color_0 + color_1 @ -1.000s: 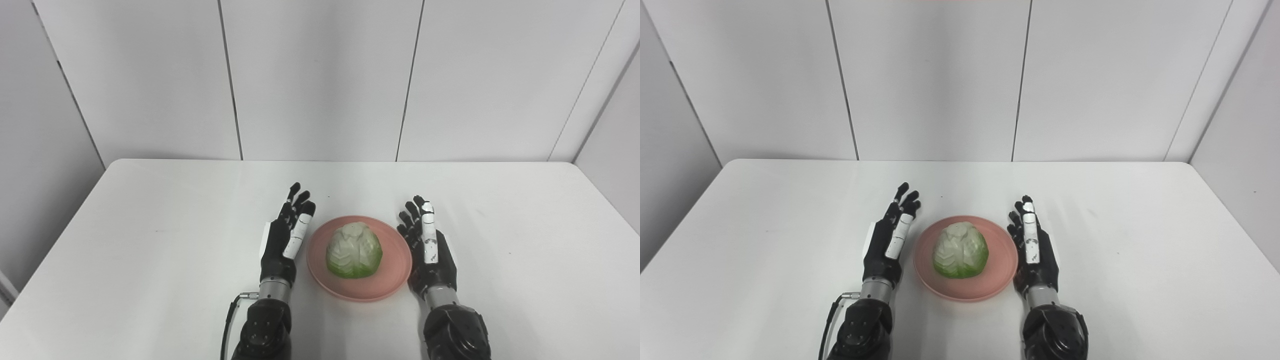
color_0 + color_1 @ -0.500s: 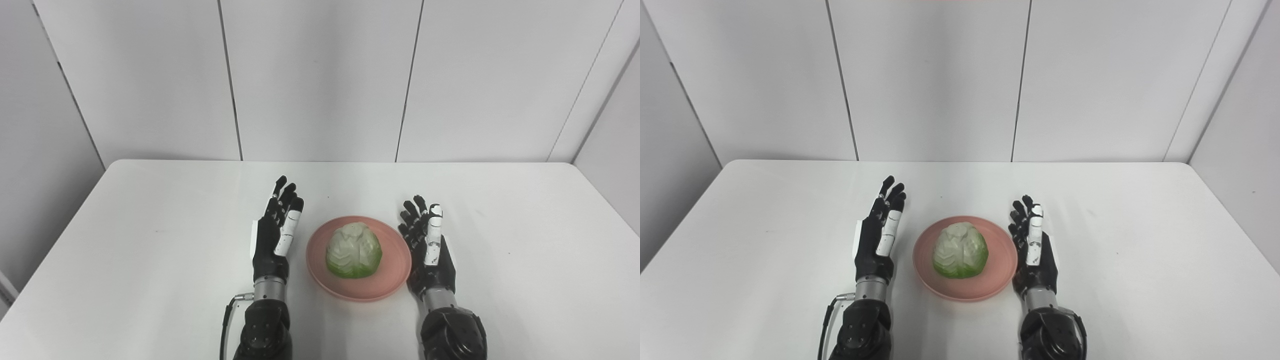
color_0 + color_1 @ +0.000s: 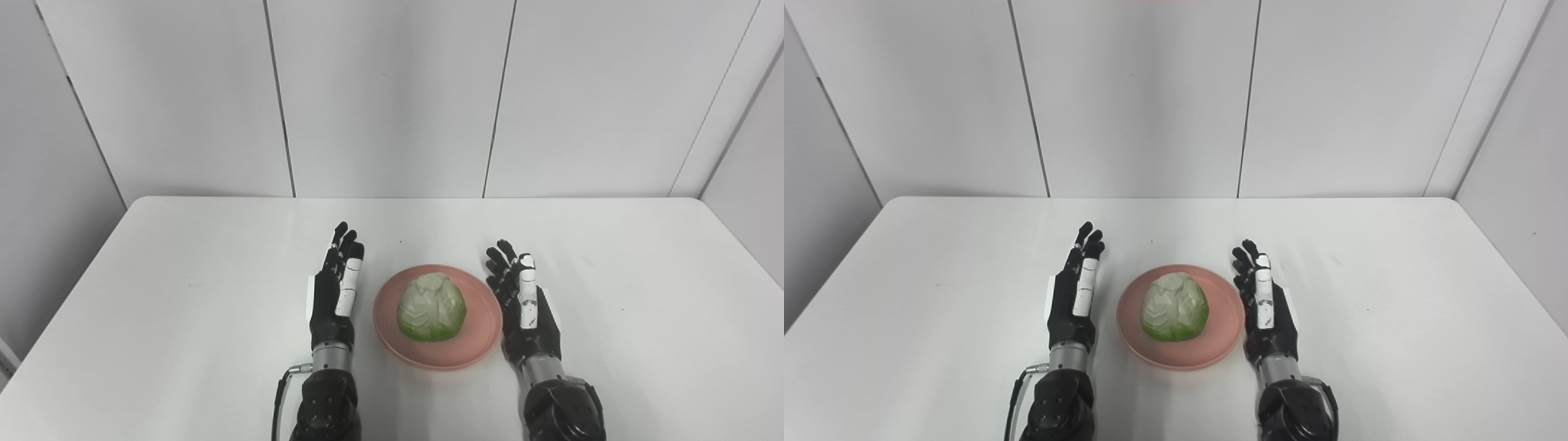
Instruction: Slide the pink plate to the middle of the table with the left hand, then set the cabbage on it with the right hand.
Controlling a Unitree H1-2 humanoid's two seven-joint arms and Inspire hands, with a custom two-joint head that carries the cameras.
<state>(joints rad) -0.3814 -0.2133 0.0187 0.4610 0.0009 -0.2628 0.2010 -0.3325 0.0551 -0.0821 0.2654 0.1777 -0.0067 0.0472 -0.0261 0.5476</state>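
On the white bench (image 3: pixel 184 257) the left hand (image 3: pixel 334 291) rests with fingers spread and empty, just beside the pink plate (image 3: pixel 478 331) carrying the cabbage (image 3: pixel 432 306), while the right hand (image 3: pixel 527 306), likewise spread and empty, flanks it.

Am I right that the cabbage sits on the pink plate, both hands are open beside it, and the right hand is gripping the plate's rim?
Not quite. In the left eye view the right hand is open beside the plate, gripping nothing. The cabbage does sit on the plate, and the left hand is open too.
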